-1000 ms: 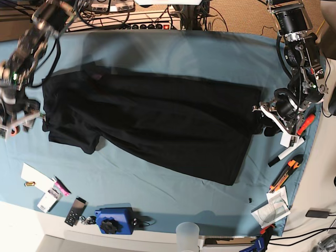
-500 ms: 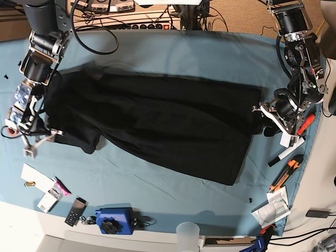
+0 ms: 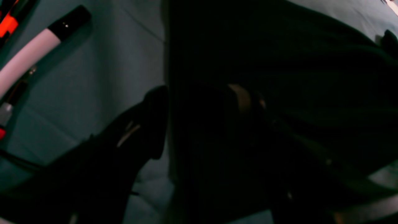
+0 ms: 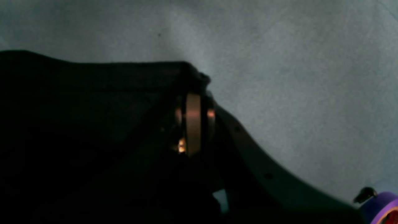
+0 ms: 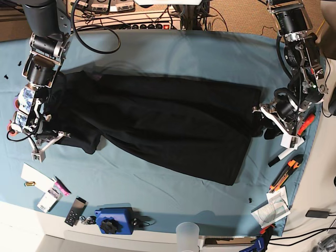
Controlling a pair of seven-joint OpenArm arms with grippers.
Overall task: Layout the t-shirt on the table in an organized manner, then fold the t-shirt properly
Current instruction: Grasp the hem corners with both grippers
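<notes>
In the middle of the frame, the black t-shirt [image 5: 157, 126] lies spread on the blue table [image 5: 210, 52]. At left, the right gripper [image 5: 44, 137] pinches its sleeve tight. At right, the left gripper [image 5: 264, 119] hovers part open above the hem.

No text, label, brand or number can be read in any view. The small white packets [image 5: 48, 198] at the lower left of the base view and the white packaging [image 5: 273, 210] at the lower right carry marks too small and blurred to make out.
</notes>
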